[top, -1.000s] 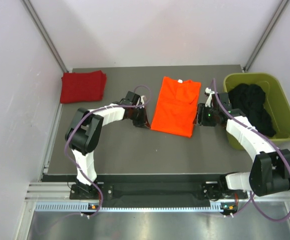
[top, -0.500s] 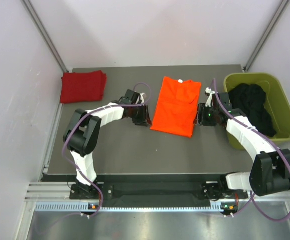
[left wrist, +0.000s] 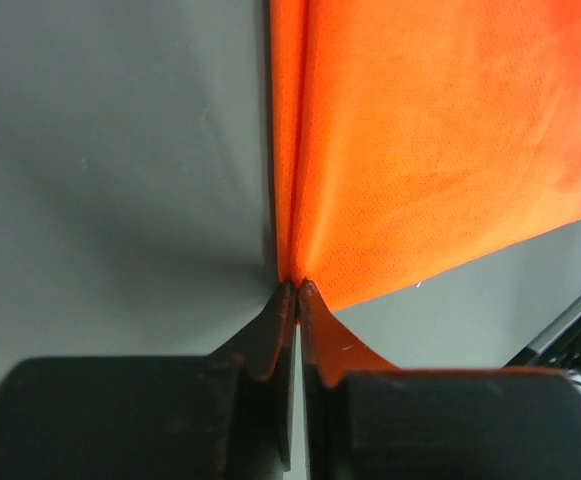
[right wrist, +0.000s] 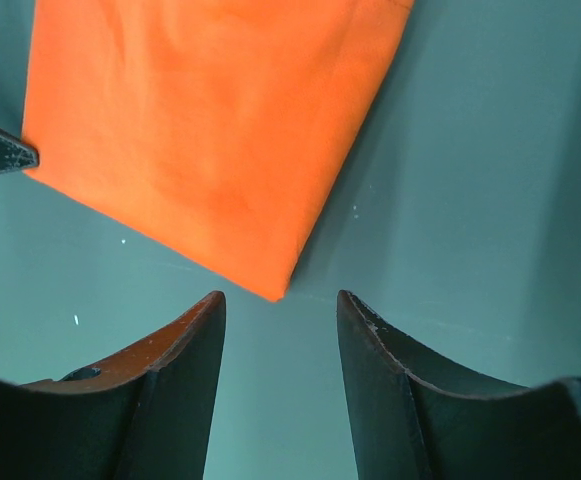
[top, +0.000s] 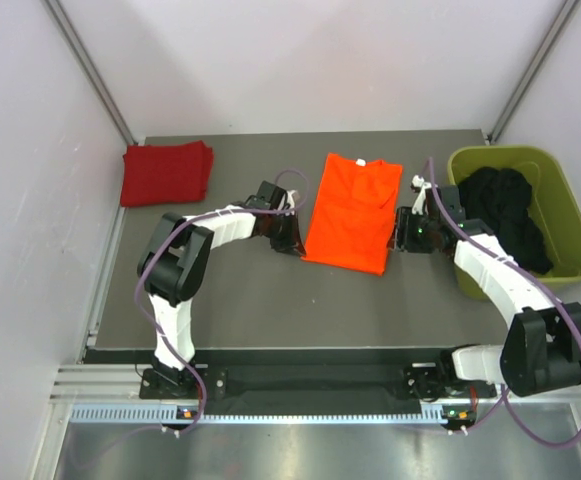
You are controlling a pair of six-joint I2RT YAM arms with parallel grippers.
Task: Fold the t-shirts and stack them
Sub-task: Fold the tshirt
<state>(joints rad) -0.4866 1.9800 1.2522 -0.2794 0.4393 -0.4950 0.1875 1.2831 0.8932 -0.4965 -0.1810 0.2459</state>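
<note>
The orange t-shirt (top: 353,212) lies folded lengthwise into a long panel in the middle of the table. My left gripper (top: 295,244) sits at its near left corner. In the left wrist view its jaws (left wrist: 296,286) are shut on the shirt's edge (left wrist: 420,150), and the fabric pulls into a ridge at the tips. My right gripper (top: 398,241) stands open just off the near right corner. That corner (right wrist: 275,290) lies below the fingertips and touches neither finger. The dark red t-shirt (top: 167,172) lies folded at the far left.
An olive-green tub (top: 570,235) holding dark clothing (top: 510,212) stands at the right edge, close behind my right arm. Grey table (top: 270,300) stretches in front of the orange shirt. White walls close off the left, the back and the right.
My left gripper has stayed at the orange shirt's near left corner, opening briefly and shutting on the edge. The right arm has stayed put.
</note>
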